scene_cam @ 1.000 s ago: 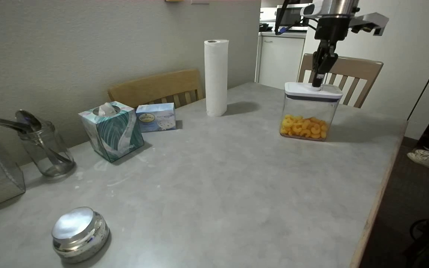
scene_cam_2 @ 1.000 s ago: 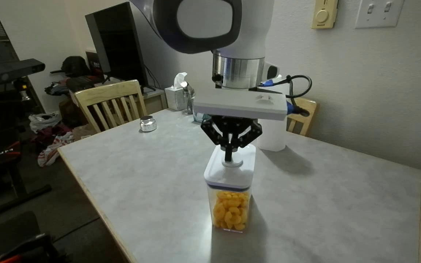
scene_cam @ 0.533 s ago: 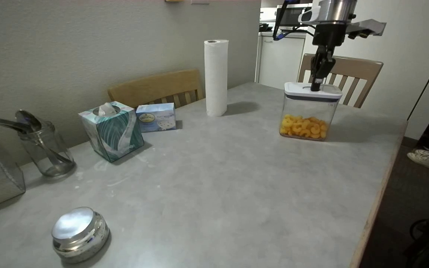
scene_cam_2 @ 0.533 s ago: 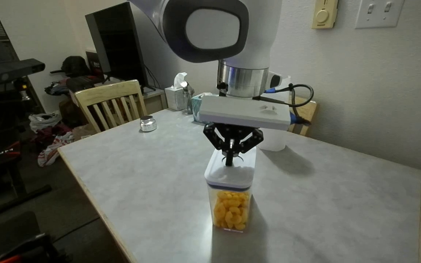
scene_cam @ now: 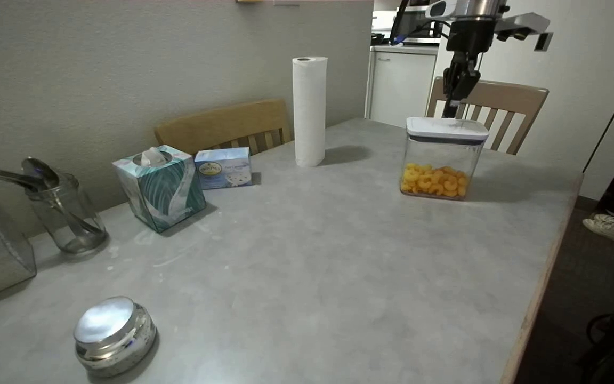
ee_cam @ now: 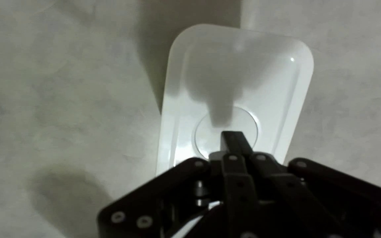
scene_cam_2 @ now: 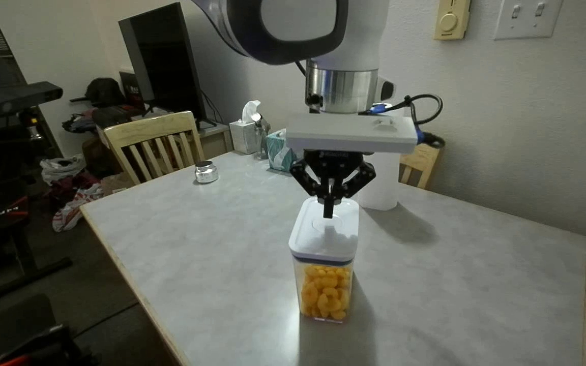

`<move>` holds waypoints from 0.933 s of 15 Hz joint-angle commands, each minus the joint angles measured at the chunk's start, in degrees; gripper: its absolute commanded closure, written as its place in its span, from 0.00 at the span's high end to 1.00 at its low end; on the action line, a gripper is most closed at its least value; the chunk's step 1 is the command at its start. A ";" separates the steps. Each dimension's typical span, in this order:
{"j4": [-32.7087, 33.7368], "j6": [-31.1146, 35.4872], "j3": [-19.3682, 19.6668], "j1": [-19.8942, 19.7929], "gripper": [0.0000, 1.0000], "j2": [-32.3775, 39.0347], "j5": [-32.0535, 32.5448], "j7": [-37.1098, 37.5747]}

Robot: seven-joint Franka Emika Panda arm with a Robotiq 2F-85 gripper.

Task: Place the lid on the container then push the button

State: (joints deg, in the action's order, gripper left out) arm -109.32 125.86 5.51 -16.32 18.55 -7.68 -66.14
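The white rounded lid (scene_cam: 445,129) sits flat on the clear container (scene_cam: 437,160), which holds yellow-orange pieces at its bottom. The container stands upright on the table in both exterior views; the lid (scene_cam_2: 323,241) and the container (scene_cam_2: 323,295) also show there. The round button (ee_cam: 208,135) in the lid's centre looks level with the lid; part of it is hidden by the fingers and shadowed. My gripper (ee_cam: 232,134) is shut with nothing between its fingertips. In an exterior view the gripper (scene_cam_2: 328,214) hovers just above the button, apart from it.
A paper towel roll (scene_cam: 309,112) stands behind the container near the wall. A teal tissue box (scene_cam: 160,186), a tea box (scene_cam: 224,168), a jar with cutlery (scene_cam: 72,218) and a round shiny metal jar (scene_cam: 115,336) stand farther along the table. Chairs stand round the table.
The fingertips were on the raised button, then moved down with it until it was level with the lid. Now the gripper has risen off the lid. The container has shifted very slightly.
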 commanded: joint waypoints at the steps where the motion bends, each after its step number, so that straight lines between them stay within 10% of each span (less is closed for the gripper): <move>1: 0.25 -0.52 0.07 -0.03 0.00 -2.36 1.33 -1.38; 2: 0.37 -0.55 0.04 -0.10 0.26 -2.66 1.10 -1.62; 14: -1.03 0.15 -0.31 -0.57 1.00 -3.56 -2.47 -5.67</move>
State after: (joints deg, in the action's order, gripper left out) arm -108.82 125.85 5.50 -16.32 15.98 -8.53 -68.92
